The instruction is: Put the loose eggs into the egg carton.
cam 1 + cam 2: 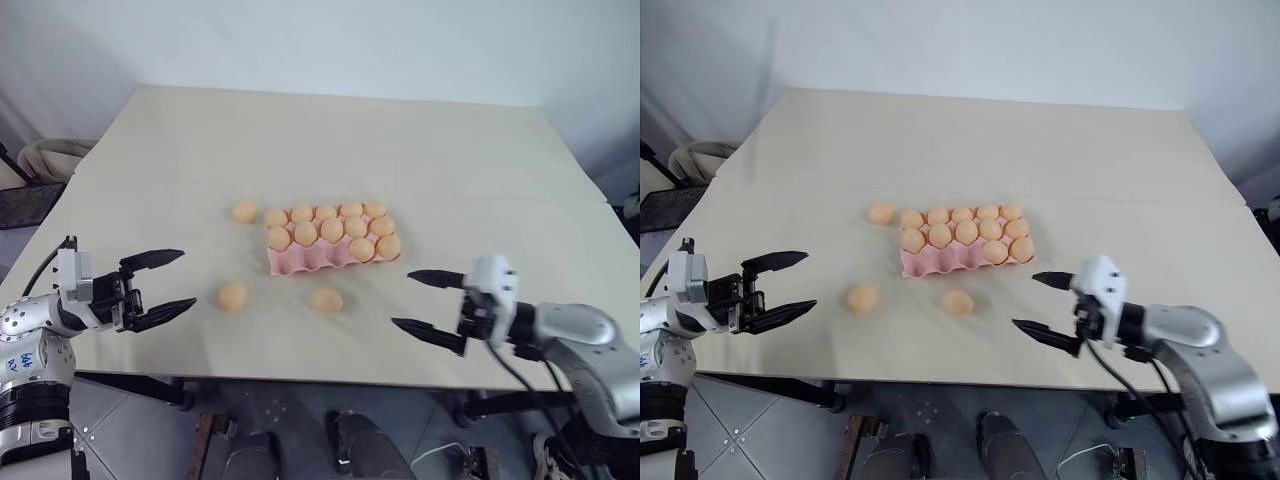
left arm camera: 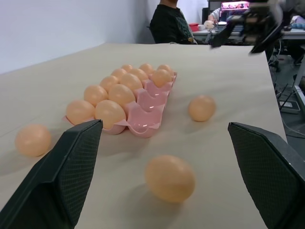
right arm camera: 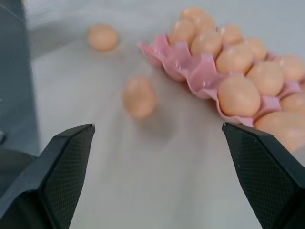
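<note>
Eggs (image 1: 233, 295) are lying loose on the worktop (image 1: 420, 150) below and left of the pink egg carton (image 1: 300, 262) at frame centre, so we are hovering left claw (image 1: 160, 287) and right claw (image 1: 432, 306) wide apart, empty, flanking them.

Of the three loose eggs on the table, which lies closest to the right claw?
The egg just in front of the carton's near edge, toward the right claw. The other two lie further left: one near the left claw, one beside the carton's far-left corner.

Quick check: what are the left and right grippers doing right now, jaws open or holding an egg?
Left gripper: jaws open, holding nothing.
Right gripper: jaws open, holding nothing.
</note>
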